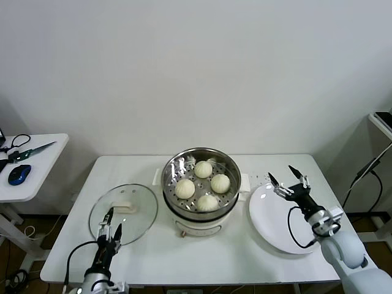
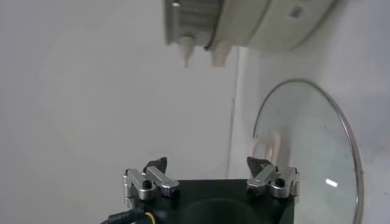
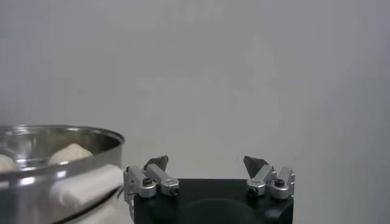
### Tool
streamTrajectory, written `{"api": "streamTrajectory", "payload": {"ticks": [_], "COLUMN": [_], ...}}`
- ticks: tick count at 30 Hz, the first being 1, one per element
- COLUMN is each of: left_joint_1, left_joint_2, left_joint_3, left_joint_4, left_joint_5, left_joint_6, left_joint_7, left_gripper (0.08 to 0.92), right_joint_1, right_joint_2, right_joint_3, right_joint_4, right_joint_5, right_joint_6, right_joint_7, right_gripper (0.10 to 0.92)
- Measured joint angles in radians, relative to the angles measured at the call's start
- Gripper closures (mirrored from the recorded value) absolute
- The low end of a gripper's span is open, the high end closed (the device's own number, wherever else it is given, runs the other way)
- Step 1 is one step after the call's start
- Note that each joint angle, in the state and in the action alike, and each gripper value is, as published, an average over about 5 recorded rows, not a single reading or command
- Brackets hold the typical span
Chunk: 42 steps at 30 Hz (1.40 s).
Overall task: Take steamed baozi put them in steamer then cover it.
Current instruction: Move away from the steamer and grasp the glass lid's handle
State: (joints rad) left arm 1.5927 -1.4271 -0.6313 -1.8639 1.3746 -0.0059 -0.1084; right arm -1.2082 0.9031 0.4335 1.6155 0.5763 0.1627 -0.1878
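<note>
The steamer [image 1: 169, 169], a shiny steel pot on a cream base, stands mid-table with several white baozi [image 1: 203, 169] on its perforated tray. Left of it the glass cover [image 1: 139, 215] lies flat on the table, its cream handle [image 1: 127, 207] at the centre. My left gripper [image 1: 114, 223] hovers open and empty at the cover's near edge. In the left wrist view that gripper [image 2: 207, 161] faces the cover [image 2: 304, 152] and the steamer base [image 2: 256, 24]. My right gripper [image 1: 280, 172] is open and empty over the far edge of the plate. The right wrist view shows that gripper [image 3: 206, 159], the steamer [image 3: 61, 137] and two baozi [image 3: 70, 152].
A bare white plate [image 1: 275, 226] lies right of the steamer. The white table [image 1: 202, 257] ends close in front of me. A side table at the far left carries a blue mouse [image 1: 19, 174] and scissors. Another stand [image 1: 383, 122] is at the far right.
</note>
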Motion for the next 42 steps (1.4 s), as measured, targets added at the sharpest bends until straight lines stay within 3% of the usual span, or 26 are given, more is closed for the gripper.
{"api": "streamTrajectory", "payload": {"ticks": [16, 32, 35, 42], "left_joint_1": [-0.252, -0.389, -0.402, -0.412], "left_joint_2": [0.032, 0.044, 0.047, 0.053], "left_joint_3": [0.003, 0.011, 0.011, 0.013], "left_joint_4": [0.283, 0.448, 0.465, 0.485], "left_joint_5": [0.156, 0.152, 0.142, 0.114], "left_joint_6": [-0.022, -0.026, -0.028, -0.035], "left_joint_7": [-0.038, -0.063, -0.067, -0.069], "left_gripper": [0.177, 0.177, 0.213, 0.407], "right_joint_1": [-0.044, -0.044, -0.048, -0.050], "right_joint_2": [0.062, 0.087, 0.091, 0.103], "right_joint_3": [0.042, 0.025, 0.026, 0.029], "right_joint_4": [-0.027, -0.052, -0.058, -0.075], "right_joint_5": [-0.082, -0.147, -0.158, -0.186], "right_joint_6": [-0.007, 0.006, 0.011, 0.025], "right_joint_7": [0.012, 0.000, -0.004, -0.019], "right_gripper": [0.203, 0.203, 0.203, 0.203]}}
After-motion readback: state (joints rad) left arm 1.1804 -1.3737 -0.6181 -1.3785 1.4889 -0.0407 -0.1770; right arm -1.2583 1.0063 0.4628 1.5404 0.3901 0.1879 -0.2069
